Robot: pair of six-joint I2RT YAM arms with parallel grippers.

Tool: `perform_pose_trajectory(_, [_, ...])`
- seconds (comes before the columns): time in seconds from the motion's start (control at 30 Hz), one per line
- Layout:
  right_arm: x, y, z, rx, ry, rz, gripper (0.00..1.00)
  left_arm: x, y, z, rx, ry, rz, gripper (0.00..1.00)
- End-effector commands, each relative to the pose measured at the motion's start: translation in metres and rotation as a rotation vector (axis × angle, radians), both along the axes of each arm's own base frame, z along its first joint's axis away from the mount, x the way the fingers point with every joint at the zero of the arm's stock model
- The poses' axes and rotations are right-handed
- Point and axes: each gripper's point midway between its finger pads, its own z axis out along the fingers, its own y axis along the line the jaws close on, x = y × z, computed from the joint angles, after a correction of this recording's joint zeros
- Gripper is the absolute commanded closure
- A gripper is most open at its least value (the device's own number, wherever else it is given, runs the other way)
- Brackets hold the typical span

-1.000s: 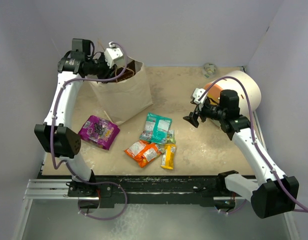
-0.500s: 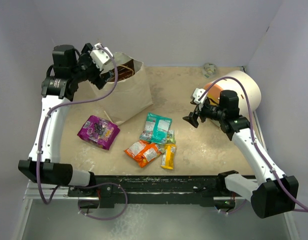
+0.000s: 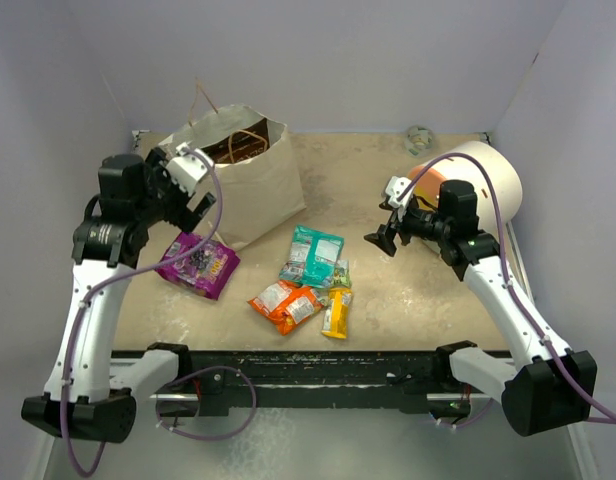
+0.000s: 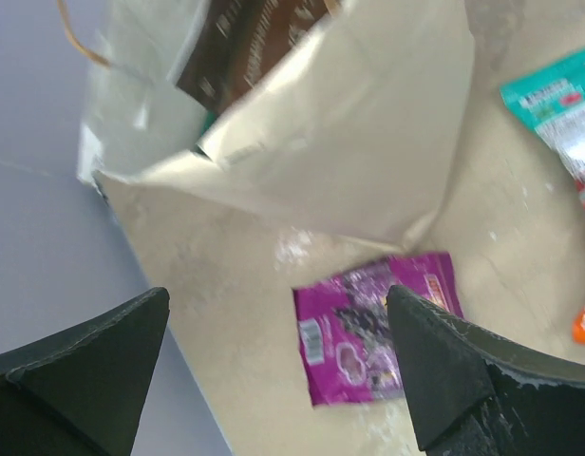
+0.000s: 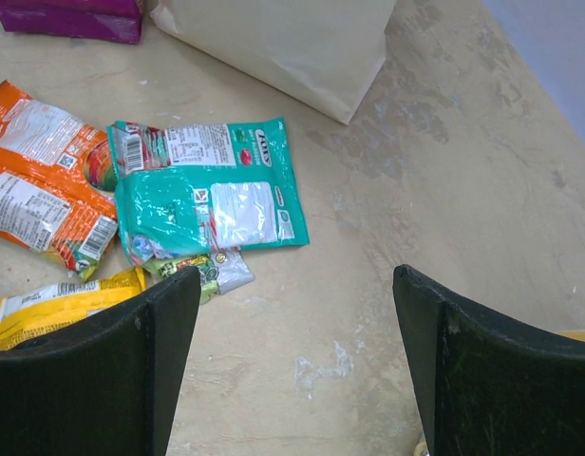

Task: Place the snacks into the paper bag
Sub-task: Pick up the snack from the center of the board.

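While both arms hang clear of the goods, the tan kraft paper bag (image 3: pixel 253 195) stands open at the far left of the mottled beige bench (image 3: pixel 408 290), a glossy brown packet (image 3: pixel 233 148) inside. The left gripper (image 4: pixel 278 293), jaws wide apart and empty, hovers above a purple foil pouch (image 3: pixel 203 268) lying near the bag's foot. The right gripper (image 5: pixel 296 275), likewise spread and empty, hangs before a large cream cylinder (image 3: pixel 483 175). Mid-bench, a crinkled teal packet (image 3: pixel 316 252), orange pouches (image 3: pixel 286 303) and a small yellow bar (image 3: pixel 337 313) lie clustered.
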Motion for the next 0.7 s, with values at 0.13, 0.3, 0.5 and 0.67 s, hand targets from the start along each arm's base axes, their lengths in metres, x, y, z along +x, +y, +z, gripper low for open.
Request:
perform_pose_trajectory(0.13, [0.001, 0.017, 0.005, 0.04, 0.003, 0.043, 0.16, -0.054, -0.002, -0.06, -0.019, 0.155, -0.025, 0.01])
perform_pose_trajectory(0.3, [0.003, 0.038, -0.014, 0.018, 0.07, 0.055, 0.16, -0.068, -0.008, -0.097, 0.01, 0.231, -0.108, 0.01])
perform_pose_trajectory(0.5, [0.018, 0.06, -0.046, -0.061, 0.178, 0.012, 0.17, -0.068, -0.008, -0.131, 0.026, 0.278, -0.121, 0.01])
perform_pose_trajectory(0.67, [0.049, 0.06, -0.07, -0.119, 0.251, -0.076, 0.19, -0.063, -0.009, -0.142, 0.011, 0.266, -0.108, 0.01])
